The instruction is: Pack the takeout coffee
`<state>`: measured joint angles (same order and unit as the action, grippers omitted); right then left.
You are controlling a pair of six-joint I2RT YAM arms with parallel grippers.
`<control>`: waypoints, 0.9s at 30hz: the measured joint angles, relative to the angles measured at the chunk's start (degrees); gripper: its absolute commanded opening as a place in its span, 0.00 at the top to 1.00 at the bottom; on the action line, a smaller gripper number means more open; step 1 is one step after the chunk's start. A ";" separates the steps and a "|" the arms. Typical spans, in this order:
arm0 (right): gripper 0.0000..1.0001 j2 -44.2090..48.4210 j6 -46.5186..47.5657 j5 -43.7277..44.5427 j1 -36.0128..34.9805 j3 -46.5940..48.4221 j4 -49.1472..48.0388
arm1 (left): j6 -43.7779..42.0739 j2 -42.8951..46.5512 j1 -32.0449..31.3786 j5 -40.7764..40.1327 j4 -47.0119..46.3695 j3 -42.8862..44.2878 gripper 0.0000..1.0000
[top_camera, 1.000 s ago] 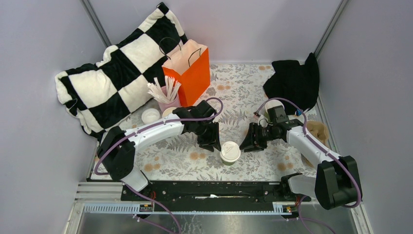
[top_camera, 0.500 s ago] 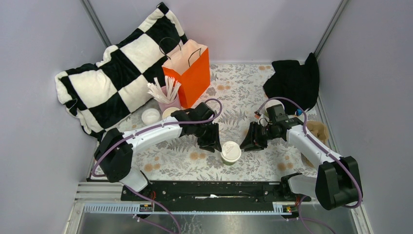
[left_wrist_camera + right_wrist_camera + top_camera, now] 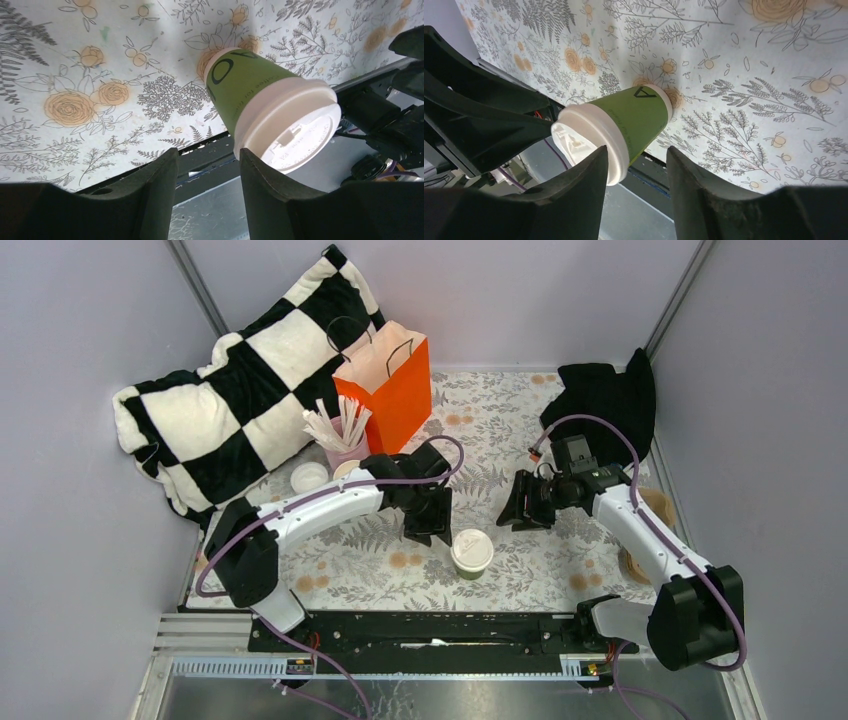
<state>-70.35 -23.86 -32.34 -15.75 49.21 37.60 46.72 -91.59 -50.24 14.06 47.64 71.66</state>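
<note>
The cup (image 3: 472, 552) stands upright on the worktop (image 3: 545, 575), near the front edge and about midway between the two arms, with its white lid (image 3: 295, 131) on. Neither set of jaws has hold of it.

The left jaws are spread with nothing between them, and in the top view they sit just up and left of the cup. In the left wrist cam the cup is past the fingertips and off to the right of the gap, not in it.

The right jaws are spread too and also empty. They sit up and right of the cup with a clear strip of floral worktop in between. In the right wrist cam the cup shows beyond the tips, roughly lined up with the gap but a bit left of it.

Compared with a second ago, the cup hasn't budged. The right jaws were nearly at the lid's right edge back then, and now they've pulled off toward the far side. The left jaws are pretty much where they were. The orange bag (image 3: 390, 390) and the pink cup (image 3: 345, 452) of sticks are in the same spots behind the left arm (image 3: 320, 508).
</note>
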 measured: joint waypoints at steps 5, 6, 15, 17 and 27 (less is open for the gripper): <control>0.26 -0.02 2.32 -0.48 0.00 3.04 1.31 | -0.50 -0.11 0.17 -2.29 2.97 3.28 0.44; 0.25 -0.02 2.51 -1.18 -0.02 3.08 1.29 | -0.57 -0.11 0.17 -2.45 3.23 3.69 0.44; 0.25 -2.27 4.48 -10.34 -0.13 1.49 0.15 | -0.81 1.27 0.20 1.05 1.51 0.66 0.49; 0.26 -3.39 4.44 -11.80 -0.13 0.76 -0.66 | -0.61 1.97 0.20 2.73 0.96 -1.75 0.49; 0.29 -4.83 4.37 -14.56 -0.39 -0.83 -2.84 | 0.09 2.19 0.20 7.17 -2.67 -4.83 0.43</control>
<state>-75.18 -19.49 -46.89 -16.14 48.38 34.76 46.81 -89.41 -50.04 21.23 44.97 66.83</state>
